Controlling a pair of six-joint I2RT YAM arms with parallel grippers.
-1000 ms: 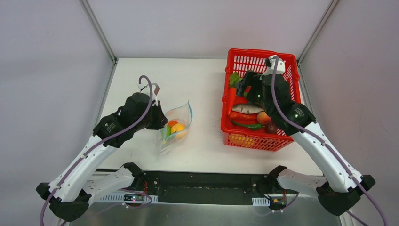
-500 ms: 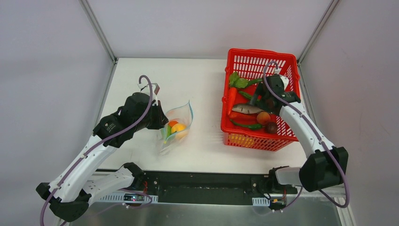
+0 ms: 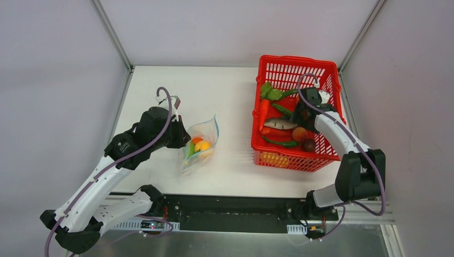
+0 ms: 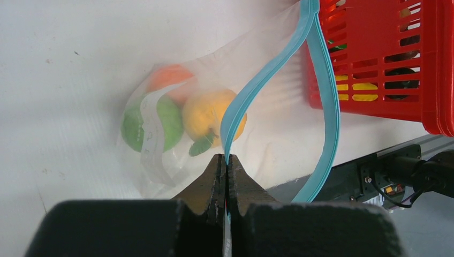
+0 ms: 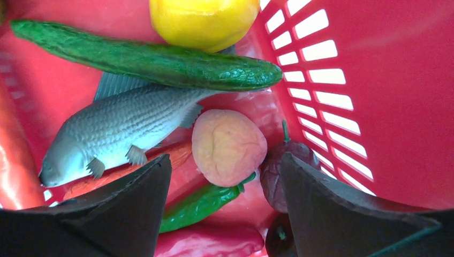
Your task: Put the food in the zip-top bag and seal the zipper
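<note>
Left gripper is clamped on the zipper. The zip-top bag lies open on the table, left of the red basket, with orange, green and yellow food inside. Right gripper is spread wide in the basket, over the peach ball.

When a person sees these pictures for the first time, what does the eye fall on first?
First comes the red basket at the right of the table, full of toy food, with the open right gripper over a peach ball. Then comes the zip-top bag, left of the basket, its mouth open and three pieces inside, with the left gripper shut on its teal zipper.
</note>
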